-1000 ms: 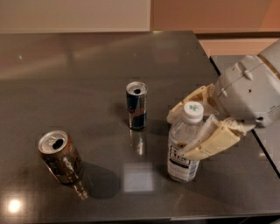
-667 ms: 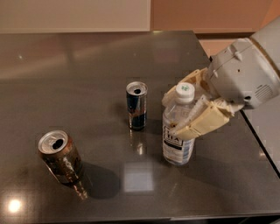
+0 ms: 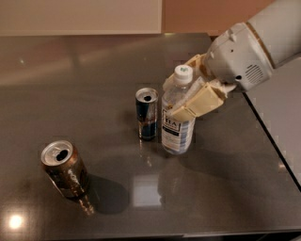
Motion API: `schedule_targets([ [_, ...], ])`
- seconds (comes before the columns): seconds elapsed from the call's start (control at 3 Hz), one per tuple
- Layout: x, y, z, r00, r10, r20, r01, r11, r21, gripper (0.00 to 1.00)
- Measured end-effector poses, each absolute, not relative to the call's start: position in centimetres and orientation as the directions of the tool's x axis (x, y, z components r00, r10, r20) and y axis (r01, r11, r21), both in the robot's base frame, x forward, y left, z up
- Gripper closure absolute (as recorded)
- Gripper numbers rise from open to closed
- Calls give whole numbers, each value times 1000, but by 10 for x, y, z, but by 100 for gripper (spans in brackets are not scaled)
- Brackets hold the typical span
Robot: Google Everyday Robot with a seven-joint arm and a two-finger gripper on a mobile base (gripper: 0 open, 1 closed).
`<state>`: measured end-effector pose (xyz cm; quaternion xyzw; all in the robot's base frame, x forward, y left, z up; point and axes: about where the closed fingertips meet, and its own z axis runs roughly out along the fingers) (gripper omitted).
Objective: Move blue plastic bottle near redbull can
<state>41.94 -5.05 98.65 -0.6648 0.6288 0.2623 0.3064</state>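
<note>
You see 1 dark glossy table with bright light reflections. Behind its far edge stand 1 pale wall and 1 tan panel.

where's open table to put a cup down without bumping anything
Open table: the whole back strip behind the slim can, and the front right area, nearer than the bottle. The gap between the brown can at front left and the slim can is bare too. Crowded at centre: the gripper clamps the bottle, right beside the slim can.
</note>
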Motion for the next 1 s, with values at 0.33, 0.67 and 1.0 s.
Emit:
schedule_targets([
  [0.33,438,-51,977,39,-662,-749,-998,4,-56,100],
  [0.67,453,-55,964,11,-653,-757,-999,29,-40,100],
  [1.0,462,-59,955,3,-636,-772,-998,49,-44,84],
])
